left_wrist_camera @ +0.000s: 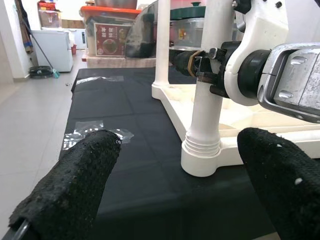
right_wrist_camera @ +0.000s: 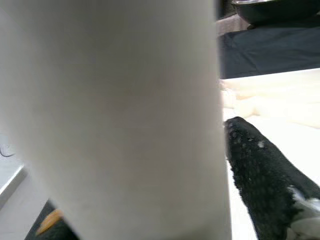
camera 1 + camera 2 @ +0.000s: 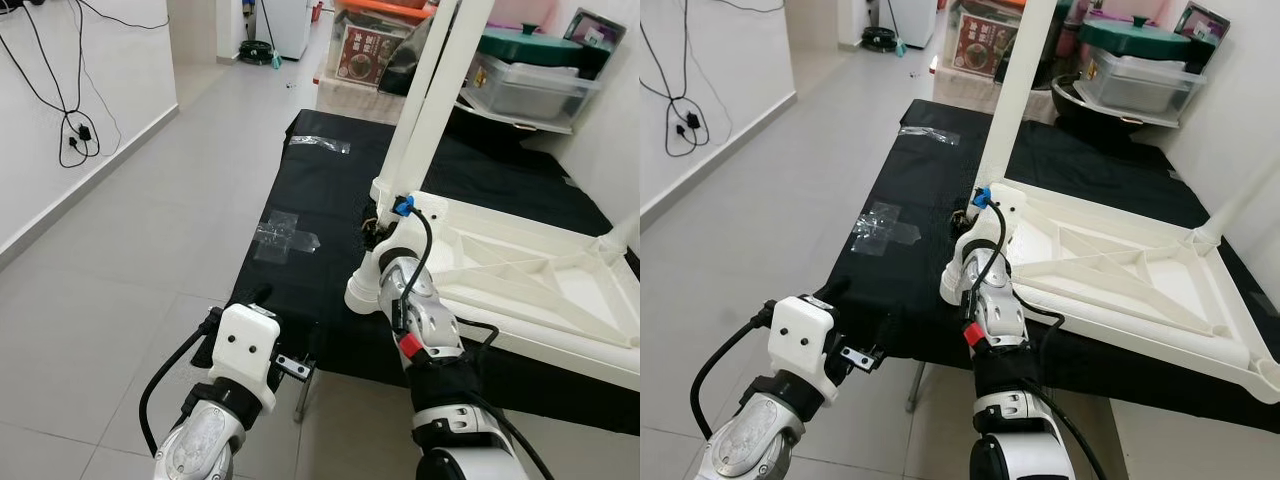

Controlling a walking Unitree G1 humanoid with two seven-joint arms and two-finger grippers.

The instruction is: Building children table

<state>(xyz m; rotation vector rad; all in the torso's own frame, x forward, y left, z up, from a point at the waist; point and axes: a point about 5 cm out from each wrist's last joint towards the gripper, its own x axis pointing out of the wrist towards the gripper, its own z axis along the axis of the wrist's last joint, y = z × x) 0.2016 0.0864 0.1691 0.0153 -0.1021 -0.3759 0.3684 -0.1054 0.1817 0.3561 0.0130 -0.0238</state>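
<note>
A white children's table top (image 3: 520,270) lies upside down on a black-covered table (image 3: 300,190). One white leg (image 1: 202,115) stands upright in the near left corner socket, with its ribbed collar (image 3: 362,290) at the base. My right gripper (image 3: 378,232) is shut on this leg a little above the collar. In the right wrist view the leg (image 2: 115,115) is pressed against one black finger (image 2: 260,170). A second leg (image 3: 1012,100) rises at the far left corner. My left gripper (image 1: 179,137) is open, low at the table's front edge and facing the held leg.
Another leg stub (image 3: 620,240) stands at the far right corner. Clear tape patches (image 3: 285,235) lie on the black cloth. Storage boxes and a green lid (image 3: 525,45) crowd the back. Cables (image 3: 75,130) hang on the left wall, beside open tiled floor (image 3: 130,250).
</note>
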